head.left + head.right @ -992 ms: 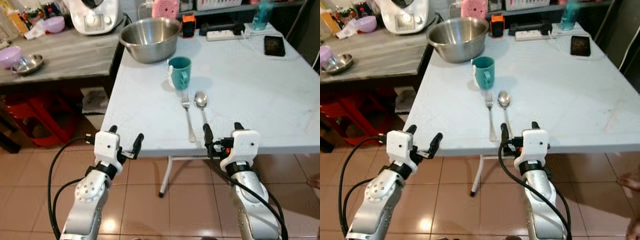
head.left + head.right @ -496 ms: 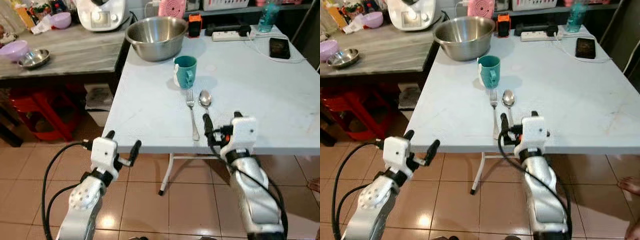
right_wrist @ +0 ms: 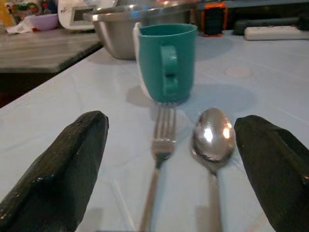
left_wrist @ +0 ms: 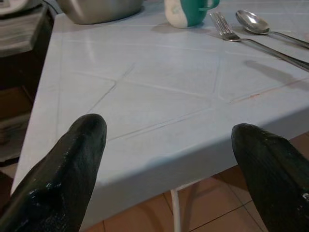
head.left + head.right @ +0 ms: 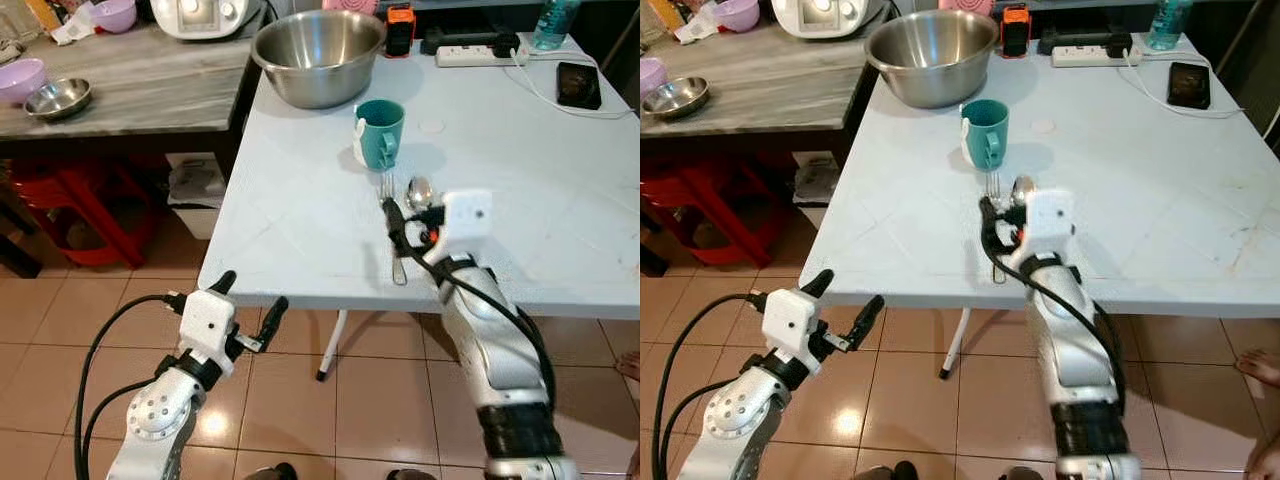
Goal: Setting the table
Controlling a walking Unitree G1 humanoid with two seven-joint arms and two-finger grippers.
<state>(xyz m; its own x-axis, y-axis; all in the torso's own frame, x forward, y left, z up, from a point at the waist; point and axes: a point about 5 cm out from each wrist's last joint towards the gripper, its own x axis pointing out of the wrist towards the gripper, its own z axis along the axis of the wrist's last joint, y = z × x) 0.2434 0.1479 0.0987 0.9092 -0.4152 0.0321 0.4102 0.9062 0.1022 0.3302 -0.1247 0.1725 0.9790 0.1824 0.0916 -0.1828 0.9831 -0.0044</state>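
A silver fork (image 5: 392,235) and spoon (image 5: 420,191) lie side by side near the table's front edge, just in front of a teal mug (image 5: 381,133). My right gripper (image 5: 412,208) hovers low over them, open, its fingers (image 3: 58,174) straddling the fork (image 3: 161,140) and spoon (image 3: 212,137), with the mug (image 3: 166,63) straight ahead. My left gripper (image 5: 250,297) hangs open and empty just in front of the table's front left edge (image 4: 159,145), above the floor.
A large steel bowl (image 5: 318,55) stands behind the mug. A power strip (image 5: 478,56), cable and phone (image 5: 579,84) lie at the back right. A grey counter (image 5: 150,85) with bowls adjoins on the left, with a red stool (image 5: 90,215) under it. A person's foot (image 5: 630,365) is at right.
My right gripper has moved forward from the table's edge to over the fork and spoon. The left arm stays low. The camera has shifted closer.
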